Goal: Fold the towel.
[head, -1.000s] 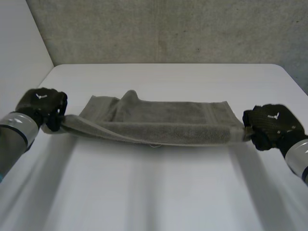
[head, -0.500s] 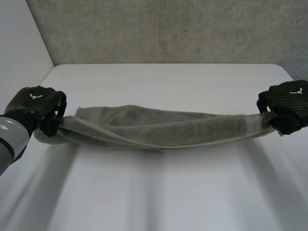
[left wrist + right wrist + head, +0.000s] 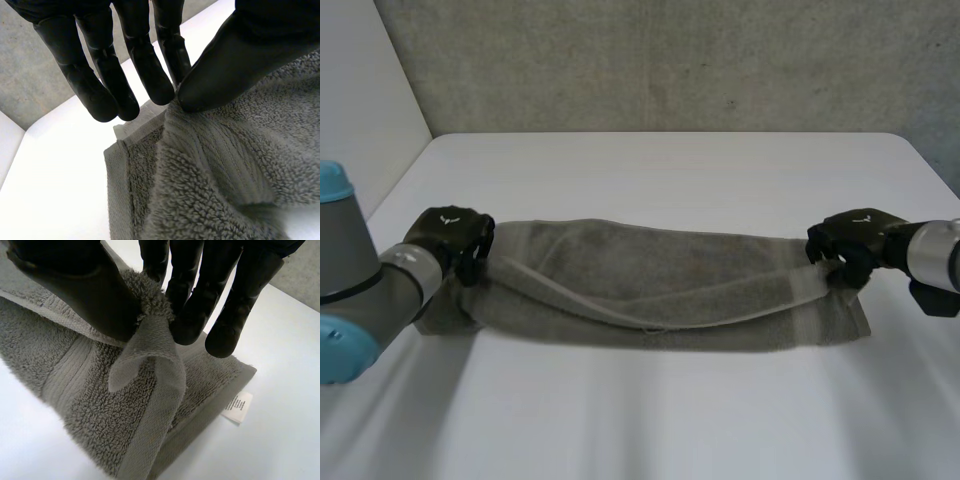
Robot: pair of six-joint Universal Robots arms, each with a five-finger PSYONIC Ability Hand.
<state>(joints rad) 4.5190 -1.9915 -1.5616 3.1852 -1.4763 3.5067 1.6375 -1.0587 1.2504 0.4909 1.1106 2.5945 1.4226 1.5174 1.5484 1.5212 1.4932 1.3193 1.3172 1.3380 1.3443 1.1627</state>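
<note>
across the white table (image 3: 670,165), holding the grey towel (image 3: 650,300) stretched from side to side, resting on the tabletop and doubled over lengthwise, with the upper layer's edge sagging in a shallow curve over the lower one. pinching the towel's left end with the left hand (image 3: 452,238), near the table's left side. seen in the left wrist view, pressing a raised fold of the pile between the thumb (image 3: 235,55) and the nearest of the fingers (image 3: 145,70), and keeping the others straight just above the cloth. pinching the right end with the right hand (image 3: 850,240), near the table's right side. seen in the right wrist view, clamping a lifted strip of the hemmed border between thumb (image 3: 75,287) and fingers (image 3: 192,305), and letting that strip curl down onto the layer beneath. showing a small white label (image 3: 237,407) poking out from under the lower layer's corner, flat on the table beside the right hand.
</note>
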